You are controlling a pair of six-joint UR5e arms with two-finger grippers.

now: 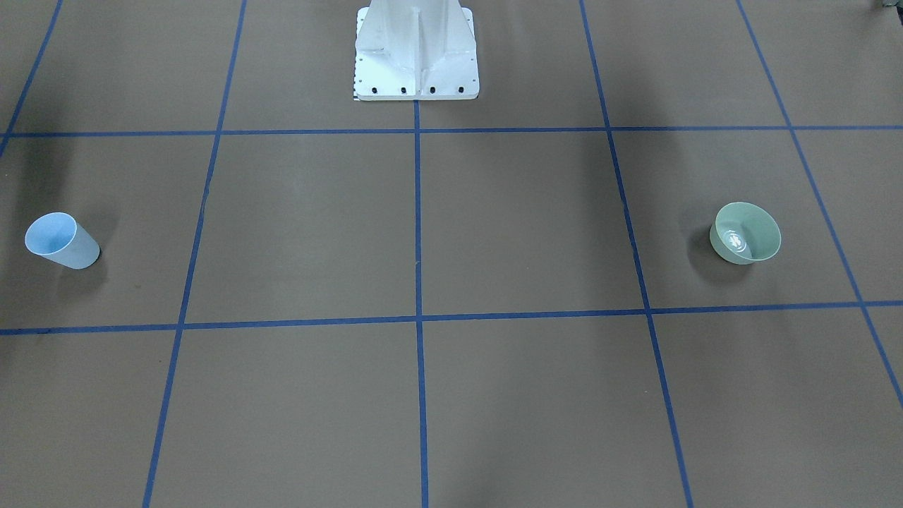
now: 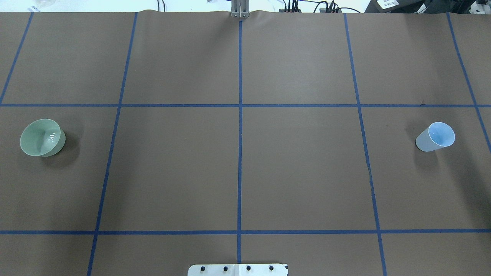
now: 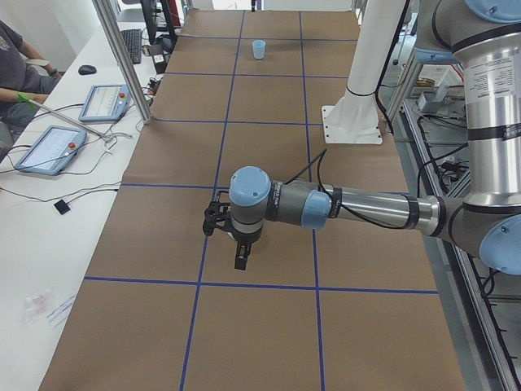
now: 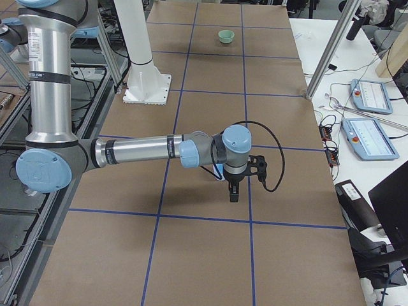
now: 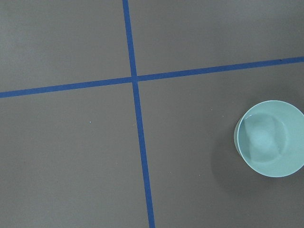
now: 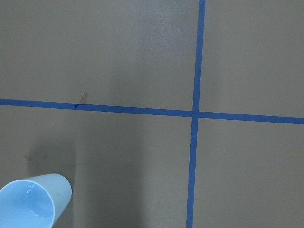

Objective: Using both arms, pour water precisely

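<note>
A pale green bowl (image 2: 42,137) stands upright on the robot's left side of the table and also shows in the front view (image 1: 745,233) and the left wrist view (image 5: 270,138). Ringed glints in it look like water. A light-blue cup (image 2: 436,137) stands on the right side (image 1: 62,241) (image 6: 31,202). Both arms show only in the side views. My left gripper (image 3: 238,251) hangs above the table, and the bowl is mostly hidden behind it in the left view. My right gripper (image 4: 234,190) hangs beside the cup (image 4: 217,171). I cannot tell whether either is open or shut.
Brown paper with a blue tape grid covers the table. The white pedestal base (image 1: 416,53) stands at the robot's edge in the middle. A person (image 3: 12,65) sits by tablets (image 3: 49,148) at a side bench. Metal posts (image 3: 122,61) rise at the far edge.
</note>
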